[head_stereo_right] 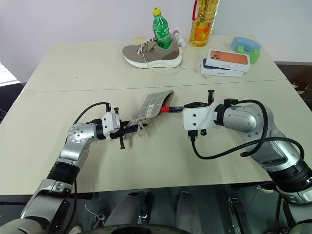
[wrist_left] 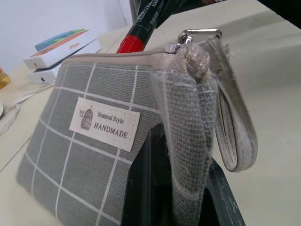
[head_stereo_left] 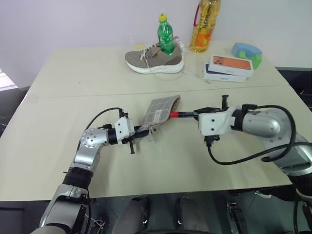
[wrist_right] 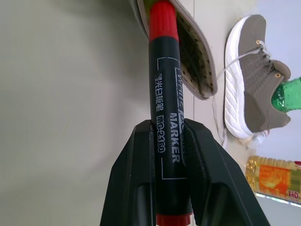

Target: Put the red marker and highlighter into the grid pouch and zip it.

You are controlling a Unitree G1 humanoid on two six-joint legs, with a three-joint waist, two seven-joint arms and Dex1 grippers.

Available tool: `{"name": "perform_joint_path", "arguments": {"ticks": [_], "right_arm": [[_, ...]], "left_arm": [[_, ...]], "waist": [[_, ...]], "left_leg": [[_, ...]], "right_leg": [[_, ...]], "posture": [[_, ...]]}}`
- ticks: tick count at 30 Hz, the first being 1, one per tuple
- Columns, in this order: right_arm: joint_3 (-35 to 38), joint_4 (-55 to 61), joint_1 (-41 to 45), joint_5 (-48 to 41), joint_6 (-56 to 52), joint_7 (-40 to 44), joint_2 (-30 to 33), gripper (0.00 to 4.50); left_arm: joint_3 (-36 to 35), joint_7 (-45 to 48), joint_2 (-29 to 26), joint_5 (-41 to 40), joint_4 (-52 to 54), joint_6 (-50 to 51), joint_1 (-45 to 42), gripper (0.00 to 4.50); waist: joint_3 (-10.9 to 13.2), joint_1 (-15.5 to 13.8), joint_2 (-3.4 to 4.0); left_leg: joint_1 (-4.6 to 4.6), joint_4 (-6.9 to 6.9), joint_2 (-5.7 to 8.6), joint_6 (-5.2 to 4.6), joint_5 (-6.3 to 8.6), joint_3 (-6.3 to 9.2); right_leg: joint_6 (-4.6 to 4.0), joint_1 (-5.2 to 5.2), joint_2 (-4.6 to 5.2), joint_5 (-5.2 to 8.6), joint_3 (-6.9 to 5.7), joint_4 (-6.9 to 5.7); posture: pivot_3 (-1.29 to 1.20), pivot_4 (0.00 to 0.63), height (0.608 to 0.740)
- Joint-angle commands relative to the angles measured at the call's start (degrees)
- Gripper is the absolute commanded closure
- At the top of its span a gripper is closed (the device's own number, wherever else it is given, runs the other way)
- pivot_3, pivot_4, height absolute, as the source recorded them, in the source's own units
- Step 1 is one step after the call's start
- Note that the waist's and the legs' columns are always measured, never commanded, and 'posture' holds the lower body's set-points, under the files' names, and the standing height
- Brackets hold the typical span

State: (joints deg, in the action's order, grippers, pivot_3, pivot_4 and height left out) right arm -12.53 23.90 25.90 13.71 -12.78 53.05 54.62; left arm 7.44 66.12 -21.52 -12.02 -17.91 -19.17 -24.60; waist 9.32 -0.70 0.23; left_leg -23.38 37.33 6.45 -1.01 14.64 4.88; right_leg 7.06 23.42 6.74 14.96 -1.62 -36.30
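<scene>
Right gripper (wrist_right: 168,136) pinches the slim red-capped black marker (wrist_right: 165,94), its long axis aimed at the grey grid-lined fabric pouch (head_stereo_left: 161,110), which my left gripper (head_stereo_left: 144,129) clamps; I see the tip at the mouth.

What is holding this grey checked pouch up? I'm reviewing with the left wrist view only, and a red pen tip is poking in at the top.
Observer: The left gripper is shut on the grid pouch, holding it raised above the table.
Operator: And who has the pen?
Observer: The right gripper is shut on the red marker, its red end at the pouch's open mouth.
Operator: Is the yellow pen already inside?
Observer: I can't tell; the pouch's inside is only partly in view.
Operator: Anything else on the table?
Observer: At the far edge, a shoe with a green bottle standing in it.
</scene>
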Motion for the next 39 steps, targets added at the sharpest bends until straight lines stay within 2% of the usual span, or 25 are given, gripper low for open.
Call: {"name": "perform_joint_path", "arguments": {"ticks": [1, 7, 19, 31, 39], "right_arm": [[2.2, 1.9, -0.9, -1.5, -1.2, 0.2, -1.1, 4.17], [7.2, 1.0, -3.7, -2.3, -3.3, -0.4, 0.2, 4.17], [8.9, -2.3, -4.2, -0.3, -2.5, -2.1, 1.4, 4.17], [0.0, 2.3, -1.1, 0.1, 6.5, 3.3, -1.0, 4.17], [-3.5, 2.8, 2.5, 0.6, 8.3, 5.0, -5.4, 4.17]], "left_arm": [[-0.2, 0.8, 1.1, -2.8, 2.2, -1.4, -0.5, 4.50], [-1.0, 0.5, 1.0, -3.9, 2.4, -1.0, 0.4, 4.50], [-1.1, 1.1, 0.9, -5.6, 3.4, -1.0, 0.9, 4.50], [-0.3, 4.4, 0.6, -6.7, 3.4, -0.6, -0.9, 4.50], [-0.1, 5.7, 1.3, -7.0, 3.4, 0.3, -2.2, 4.50]], "waist": [[0.0, -0.1, 0.00], [0.0, -0.1, 0.00], [0.0, 0.0, 0.00], [0.0, 0.0, 0.00], [0.0, 0.0, 0.00]], "left_leg": [[0.00, 0.00, 0.00, 0.00, 0.00, 0.00], [0.00, 0.01, 0.02, 0.00, 0.00, 0.04], [0.00, 0.01, 0.01, 0.00, 0.00, 0.02], [0.00, 0.01, 0.00, 0.00, 0.00, 0.02], [0.00, 0.02, 0.00, 0.00, 0.00, 0.03]], "right_leg": [[0.00, 0.00, 0.00, 0.00, 0.00, 0.00], [0.00, -0.03, 0.02, 0.00, -0.01, 0.00], [0.00, -0.01, 0.02, 0.00, -0.01, 0.00], [0.00, -0.01, 0.00, 0.00, -0.01, 0.00], [0.00, -0.02, -0.01, 0.00, -0.01, 0.00]], "posture": [[0.00, 0.150, 0.740], [0.00, 0.150, 0.740], [0.00, 0.150, 0.740], [0.00, 0.150, 0.740], [0.00, 0.150, 0.740]]}}
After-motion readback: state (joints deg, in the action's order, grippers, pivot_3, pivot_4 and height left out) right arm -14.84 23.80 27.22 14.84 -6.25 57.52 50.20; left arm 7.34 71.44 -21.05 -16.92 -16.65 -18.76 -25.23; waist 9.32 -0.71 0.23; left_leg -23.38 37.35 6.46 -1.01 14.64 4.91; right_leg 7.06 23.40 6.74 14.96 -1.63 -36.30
